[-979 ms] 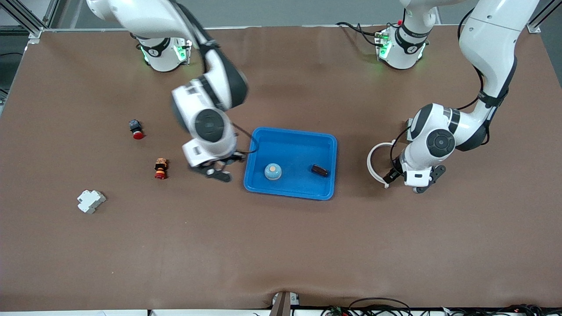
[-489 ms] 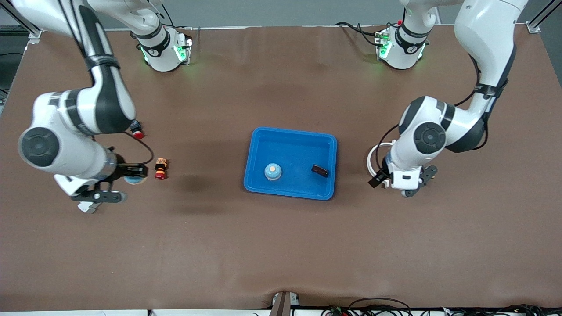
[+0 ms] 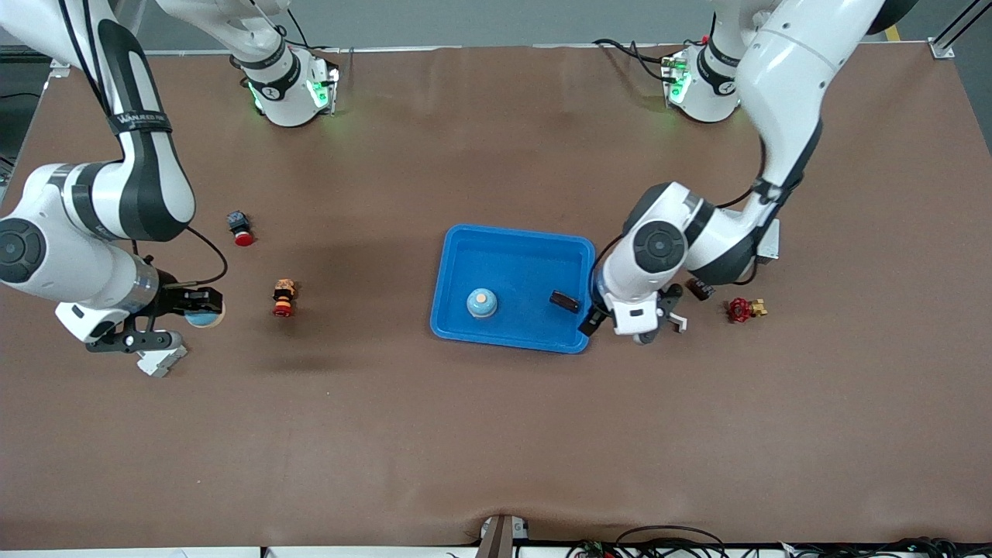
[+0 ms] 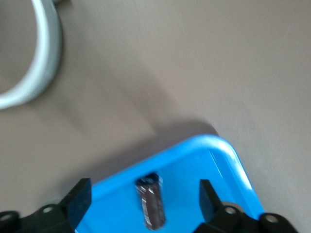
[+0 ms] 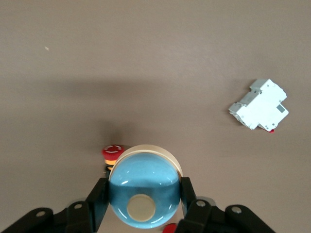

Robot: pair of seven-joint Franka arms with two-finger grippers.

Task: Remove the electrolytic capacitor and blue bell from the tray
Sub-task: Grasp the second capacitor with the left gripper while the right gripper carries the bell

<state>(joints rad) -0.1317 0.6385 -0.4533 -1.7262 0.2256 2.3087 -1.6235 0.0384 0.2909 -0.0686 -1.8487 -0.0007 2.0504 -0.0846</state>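
i see the right gripper [image 3: 167,319] up over the bare table at the right arm's end, its fingers [image 5: 99,196] clamped on a blue bell [image 5: 142,192] — the white breaker block [image 3: 161,360] sits just under it. a second bell [image 3: 482,302] rests in the blue tray [image 3: 514,232], with a dark capacitor [image 3: 564,301] lying toward the tray's left-arm wall. my left gripper [image 3: 629,319] hangs over that tray edge, fingers [image 4: 79,200] spread and empty (the capacitor [image 4: 151,206] shows between them). another dark capacitor [image 3: 700,288] and a red valve [image 3: 742,309] lie nearby.
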